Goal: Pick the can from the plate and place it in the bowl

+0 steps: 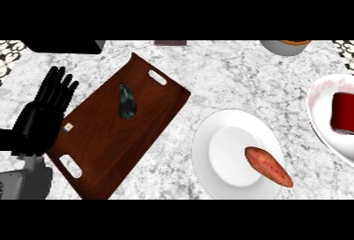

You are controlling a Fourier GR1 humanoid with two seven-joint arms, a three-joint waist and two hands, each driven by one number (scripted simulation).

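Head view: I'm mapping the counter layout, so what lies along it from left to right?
Left robot hand → wooden tray with a dark green vegetable → white plate holding a sweet potato → bowl with the red can inside.

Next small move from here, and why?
Probably none beyond holding still and confirming the placement. The red can already sits inside the bowl, and the plate carries only a sweet potato. The left robot hand rests open beside the wooden tray; the right robot hand is out of view.
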